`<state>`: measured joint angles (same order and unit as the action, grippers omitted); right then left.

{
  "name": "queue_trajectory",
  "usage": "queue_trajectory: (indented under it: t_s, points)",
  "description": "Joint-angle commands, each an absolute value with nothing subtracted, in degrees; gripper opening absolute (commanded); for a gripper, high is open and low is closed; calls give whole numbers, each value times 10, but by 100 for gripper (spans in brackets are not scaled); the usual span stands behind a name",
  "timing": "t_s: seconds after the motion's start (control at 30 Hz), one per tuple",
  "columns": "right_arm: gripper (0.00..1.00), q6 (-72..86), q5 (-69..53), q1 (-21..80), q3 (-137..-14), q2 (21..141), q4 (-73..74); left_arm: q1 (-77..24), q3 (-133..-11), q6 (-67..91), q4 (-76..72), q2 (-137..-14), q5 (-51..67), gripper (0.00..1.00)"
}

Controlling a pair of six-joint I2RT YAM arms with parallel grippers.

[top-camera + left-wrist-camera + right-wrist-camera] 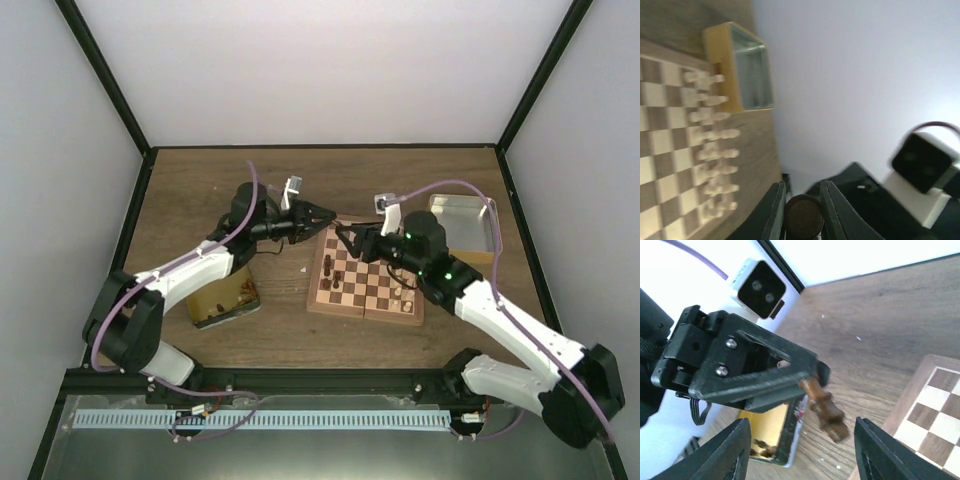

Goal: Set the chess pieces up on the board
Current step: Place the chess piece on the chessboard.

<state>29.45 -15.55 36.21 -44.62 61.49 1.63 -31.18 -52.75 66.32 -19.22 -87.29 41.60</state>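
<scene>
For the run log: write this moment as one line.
left gripper: shut on dark piece | right gripper: open | board: partly set

Bg: white walls (320, 70), blk corner struts (107, 75), brown wood tabletop (200, 175); light even, diffuse.

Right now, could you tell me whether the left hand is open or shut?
The left hand is shut on a dark chess piece: the right wrist view shows it clamped between the fingers.

Left arm (190, 270), right arm (500, 315) reach inward, wrists level, tools nearly tip to tip. Left tool (322, 217) clamped on dark chess piece (827, 415); right tool (348, 238) fingers (735, 445) spread wide, flanking piece, not touching.
</scene>
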Motion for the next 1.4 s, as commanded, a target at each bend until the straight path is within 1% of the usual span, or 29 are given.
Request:
queue_trajectory:
  t_s: [0.0,0.07,0.17,0.3,0.37,0.5,0.6,0.67,0.73,0.83,0.93,1.1,1.23,1.3,1.37]
  points:
    - [59,448,-139,364,-402,552,-104,-316,-521,756,-303,-832,441,6]
    - [63,462,-115,364,-403,528,-107,-316,-521,770,-324,-819,444,6]
    - [63,492,-91,364,-415,514,-88,-316,-519,771,-336,-804,440,6]
    - [62,547,-145,364,-433,532,-94,-316,-518,797,-370,-798,442,6]
    - [58,571,-189,364,-432,542,-124,-316,-515,813,-390,-798,443,6]
    - [46,609,-224,364,-431,552,-179,-316,-514,829,-405,-796,444,6]
    - [40,618,-206,365,-416,548,-213,-316,-512,832,-405,-794,441,6]
    - [38,633,-195,365,-401,545,-241,-317,-511,836,-406,-795,442,6]
    - [36,648,-186,365,-399,549,-245,-317,-509,845,-416,-797,443,6]
    - [29,666,-184,365,-395,552,-251,-316,-505,848,-424,-797,441,6]
    - [24,671,-184,365,-393,550,-256,-316,-503,848,-426,-800,440,6]
    - [23,674,-180,365,-395,553,-256,-316,-501,847,-427,-800,442,6]
    - [27,679,-181,365,-404,564,-256,-317,-499,846,-429,-798,441,6]
    - [28,680,-186,365,-408,570,-257,-316,-498,846,-433,-798,440,6]
    - [26,679,-193,365,-414,572,-259,-316,-498,846,-435,-799,441,6]
